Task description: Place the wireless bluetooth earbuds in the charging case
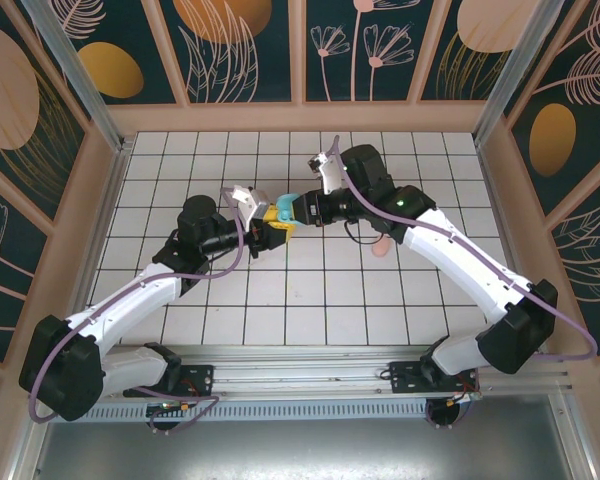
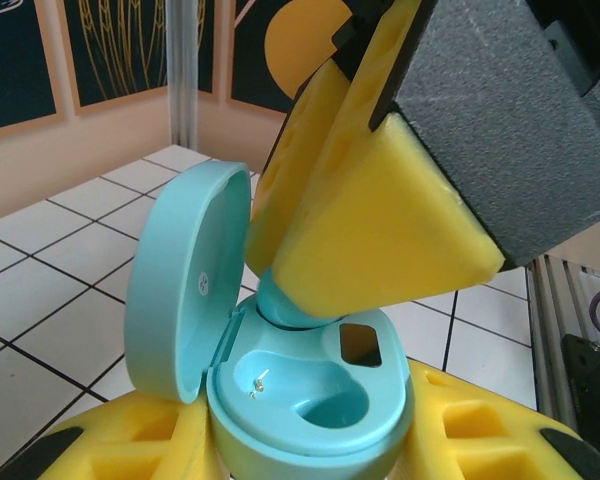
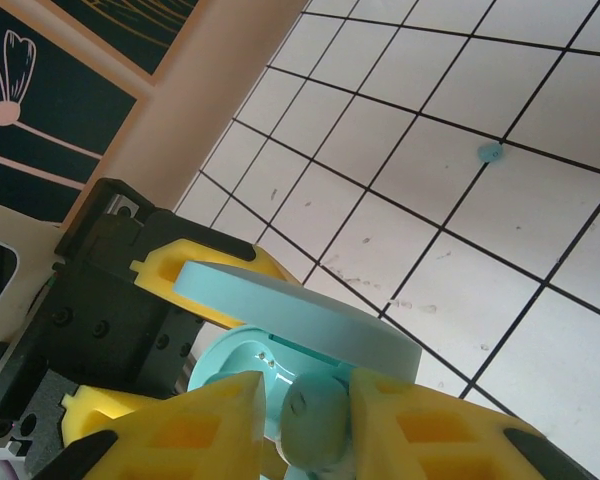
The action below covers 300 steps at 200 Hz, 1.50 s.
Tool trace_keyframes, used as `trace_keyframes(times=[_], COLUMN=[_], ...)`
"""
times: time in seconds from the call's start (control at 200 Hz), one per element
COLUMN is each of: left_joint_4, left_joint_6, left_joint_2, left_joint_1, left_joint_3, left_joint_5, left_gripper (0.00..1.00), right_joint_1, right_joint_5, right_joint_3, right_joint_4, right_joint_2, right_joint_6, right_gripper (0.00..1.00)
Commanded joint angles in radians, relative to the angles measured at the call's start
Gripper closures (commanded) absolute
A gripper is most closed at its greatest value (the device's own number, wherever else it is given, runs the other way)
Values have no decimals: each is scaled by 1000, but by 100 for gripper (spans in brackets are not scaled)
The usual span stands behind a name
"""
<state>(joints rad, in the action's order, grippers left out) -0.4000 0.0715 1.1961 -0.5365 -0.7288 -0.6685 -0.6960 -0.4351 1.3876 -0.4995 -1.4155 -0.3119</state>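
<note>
Lab cell: tiled floor [image 1: 280,300], mural walls [image 1: 240,45]

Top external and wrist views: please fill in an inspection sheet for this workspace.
Surface: white tiled table, faint scuffs.
Job's things: teal case open, one socket empty; teal earbud held over its base; second teal earbud loose on tiles.
Clutter: pink item beside right arm, identity unclear.
Grippers: left gripper shut on teal case; right gripper shut on teal earbud.
Cables: purple cables along both arms.
Surroundings: floral wall panels, metal rail at near edge.
</note>
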Motion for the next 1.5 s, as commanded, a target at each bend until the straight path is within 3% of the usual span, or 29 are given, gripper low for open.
trace_keyframes(times=[0.0,0.801,1.496], left_joint_4=[-76,-112,-108], left_joint_6=[1,15,86], left_joint_2=[-33,-37,-23], left_joint_1=[-5,-4,-4], left_joint_3=[0,32,38], left_joint_5=[-44,-39,-4], left_gripper=[100,100,100], right_joint_1=[-5,-3,39], right_joint_5=[29,104,35], right_joint_3=[32,98,6], right_joint_4=[-42,-44,37], right_joint_2=[-26,17,139], right_joint_6=[27,27,-19], right_gripper=[71,63,63])
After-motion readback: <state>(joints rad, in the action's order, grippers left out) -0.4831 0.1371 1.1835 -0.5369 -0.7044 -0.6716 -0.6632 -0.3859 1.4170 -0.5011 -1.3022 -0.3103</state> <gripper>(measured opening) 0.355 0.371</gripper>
